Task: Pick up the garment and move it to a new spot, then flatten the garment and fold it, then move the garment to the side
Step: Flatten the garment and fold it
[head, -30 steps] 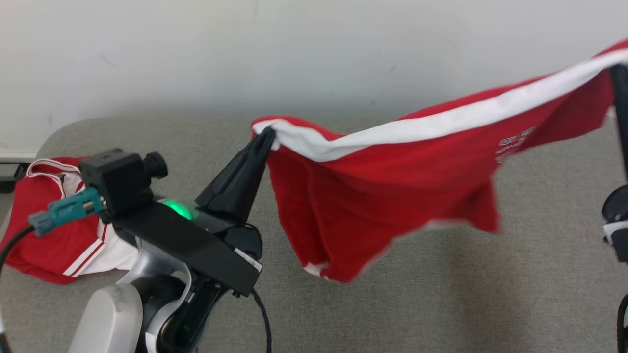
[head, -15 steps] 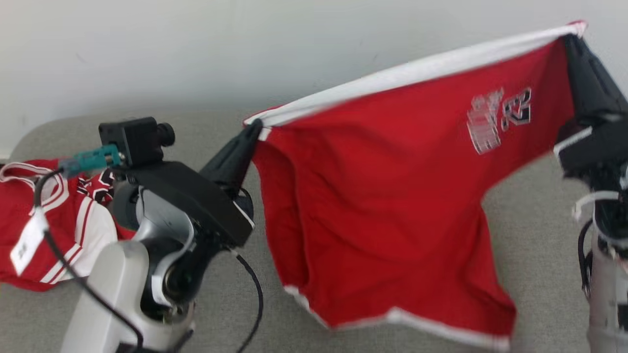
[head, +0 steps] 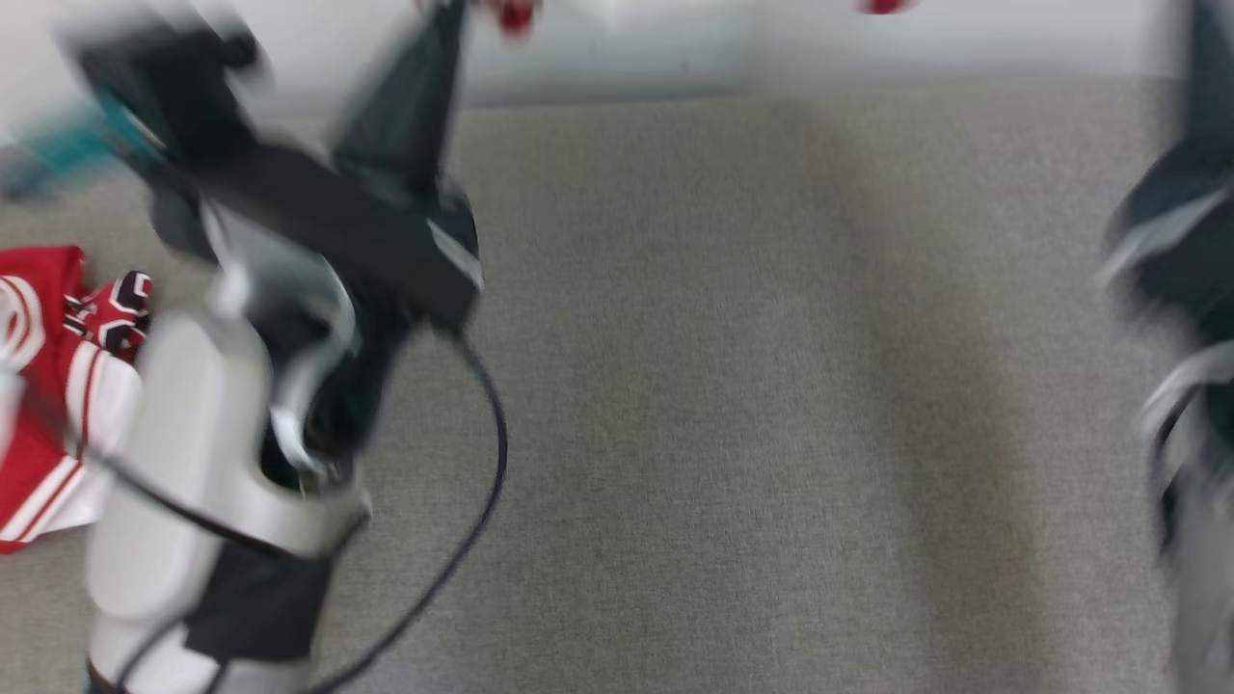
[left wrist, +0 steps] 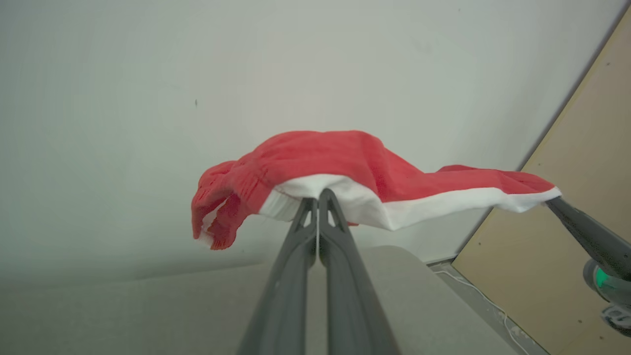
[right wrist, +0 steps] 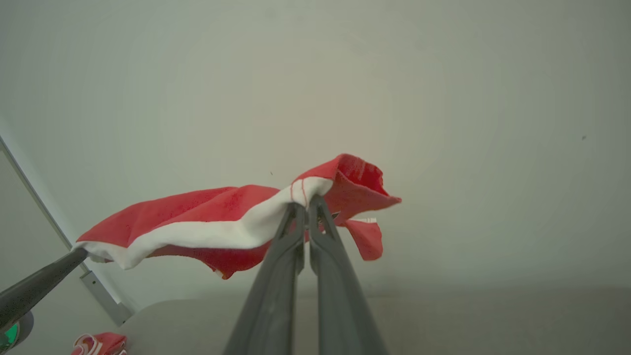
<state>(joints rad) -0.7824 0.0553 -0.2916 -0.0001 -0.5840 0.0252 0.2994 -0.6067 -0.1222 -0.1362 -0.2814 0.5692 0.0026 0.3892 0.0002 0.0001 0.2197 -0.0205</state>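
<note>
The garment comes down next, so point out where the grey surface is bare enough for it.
Bare: the wide middle of the grey surface, from the black cable by the left arm across to the right arm. Crowded: the left edge, where another red-and-white garment lies beside that arm. The left gripper and right gripper hold the garment up.

No legible txt; left red jersey (head: 48, 424) print blurred, unreadable

Left gripper (left wrist: 319, 198), right gripper (right wrist: 305, 203) held high, each clamped on garment (left wrist: 345, 153).
</note>
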